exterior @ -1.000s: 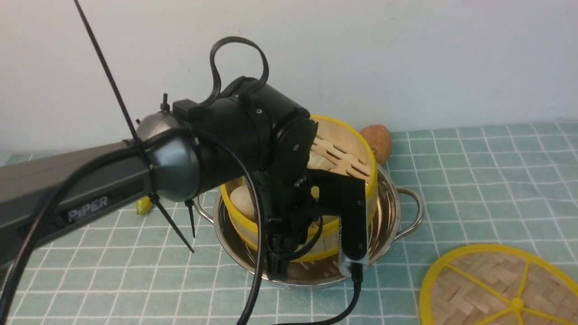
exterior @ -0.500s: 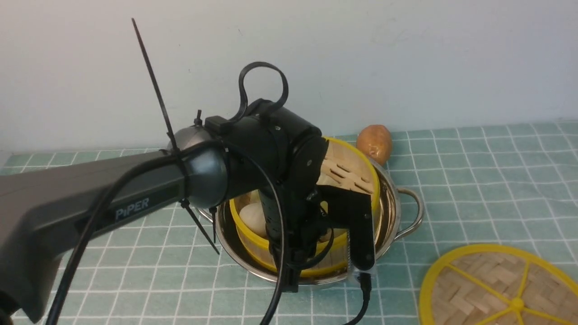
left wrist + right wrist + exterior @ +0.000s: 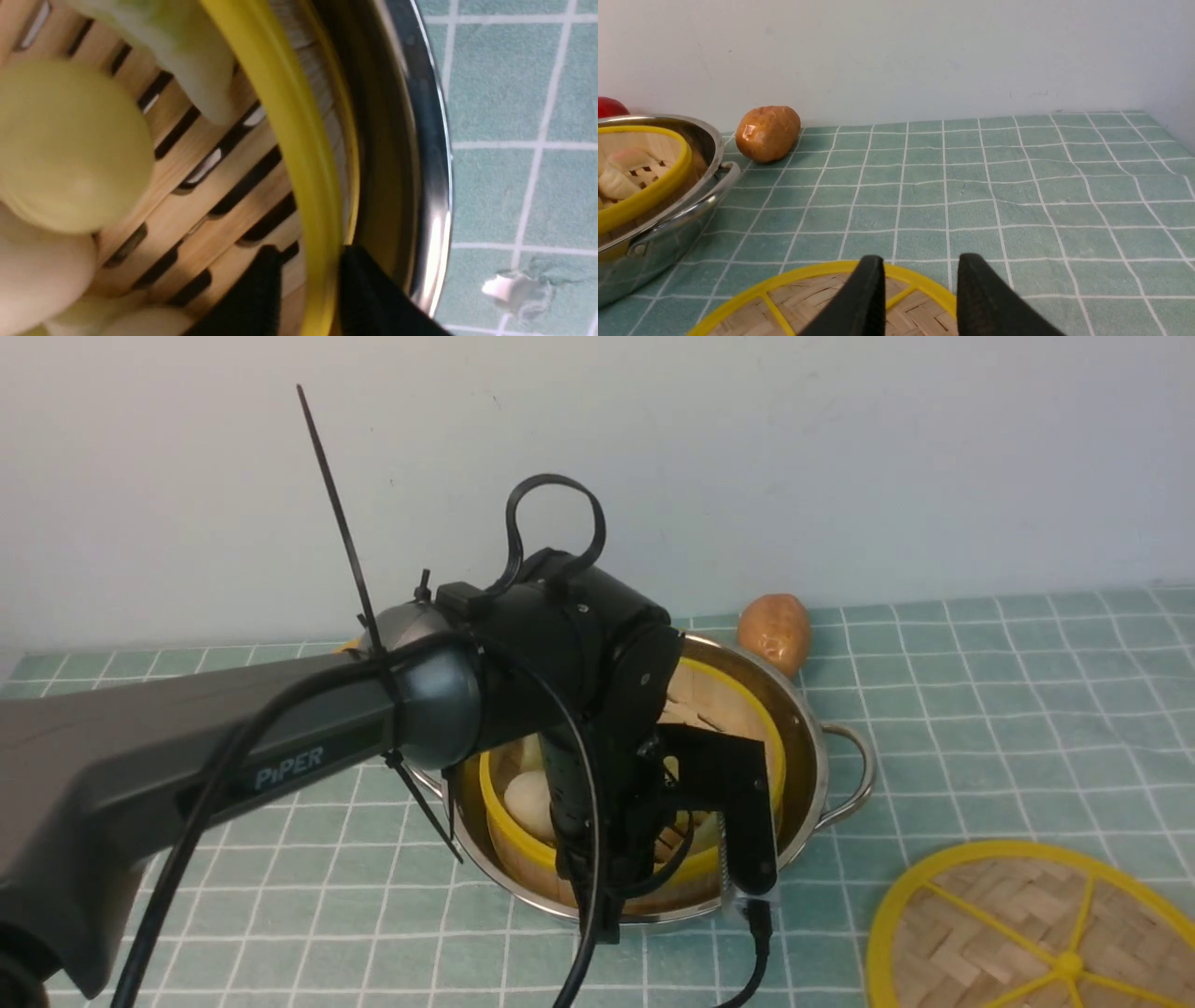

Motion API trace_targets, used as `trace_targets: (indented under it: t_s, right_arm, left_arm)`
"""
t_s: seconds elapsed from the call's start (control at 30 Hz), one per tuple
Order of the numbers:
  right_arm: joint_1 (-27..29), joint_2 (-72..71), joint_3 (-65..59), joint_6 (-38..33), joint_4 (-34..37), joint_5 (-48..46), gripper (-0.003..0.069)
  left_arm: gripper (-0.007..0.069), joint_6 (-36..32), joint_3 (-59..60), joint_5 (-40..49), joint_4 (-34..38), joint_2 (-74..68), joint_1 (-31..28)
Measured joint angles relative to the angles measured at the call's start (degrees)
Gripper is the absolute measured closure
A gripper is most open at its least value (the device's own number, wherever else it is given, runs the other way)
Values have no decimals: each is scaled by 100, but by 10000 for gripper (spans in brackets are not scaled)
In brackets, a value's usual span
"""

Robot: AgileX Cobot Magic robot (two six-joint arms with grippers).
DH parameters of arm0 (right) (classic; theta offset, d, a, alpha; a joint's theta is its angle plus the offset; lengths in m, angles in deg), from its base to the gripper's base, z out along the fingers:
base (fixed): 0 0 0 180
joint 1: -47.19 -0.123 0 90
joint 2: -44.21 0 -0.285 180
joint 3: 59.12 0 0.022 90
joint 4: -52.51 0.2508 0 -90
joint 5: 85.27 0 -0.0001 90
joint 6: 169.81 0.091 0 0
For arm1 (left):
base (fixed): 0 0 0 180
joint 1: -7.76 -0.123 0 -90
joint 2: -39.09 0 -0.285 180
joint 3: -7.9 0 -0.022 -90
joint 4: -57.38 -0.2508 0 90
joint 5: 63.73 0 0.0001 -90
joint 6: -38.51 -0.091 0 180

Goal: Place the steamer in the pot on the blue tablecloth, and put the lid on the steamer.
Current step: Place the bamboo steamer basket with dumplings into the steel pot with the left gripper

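In the front view the left arm (image 3: 280, 756) covers the near and left parts of the steamer (image 3: 724, 695) and the pot (image 3: 808, 737), and the left end effector (image 3: 310, 249) is in view. The left wrist view cuts its fingers (image 3: 261, 294) off at the edge. They stand either side of the steamer's rim, but whether they clamp it cannot be told. Pale food pieces (image 3: 70, 144) there are too blurred to name. The lid (image 3: 1008, 915) runs off the front view's lower right corner. A red thing (image 3: 609, 106) at the right wrist view's edge is unidentifiable.
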Motion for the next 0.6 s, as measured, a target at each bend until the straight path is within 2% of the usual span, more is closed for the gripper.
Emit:
trace_targets:
  t_s: [0.03, 0.1, 0.13, 0.17, 0.27, 0.43, 0.6]
  right_arm:
    - [0, 0, 0, 0, 0, 0, 419]
    - [0, 0, 0, 0, 0, 0, 419]
    - [0, 0, 0, 0, 0, 0, 419]
    - [0, 0, 0, 0, 0, 0, 419]
    - [0, 0, 0, 0, 0, 0, 419]
    - [0, 0, 0, 0, 0, 0, 419]
    - [0, 0, 0, 0, 0, 0, 419]
  left_arm:
    - [340, 11, -29, 0, -31, 0, 0]
    - [274, 38, -42, 0, -46, 6, 0]
    - [267, 44, -42, 0, -53, 6, 0]
    - [216, 84, -42, 0, -68, 19, 0]
    - [146, 246, -87, 23, -126, 113, 0]
    - [111, 558, -329, 104, -459, 415, 0]
    - [109, 1351, -836, 393, -1283, 1029, 0]
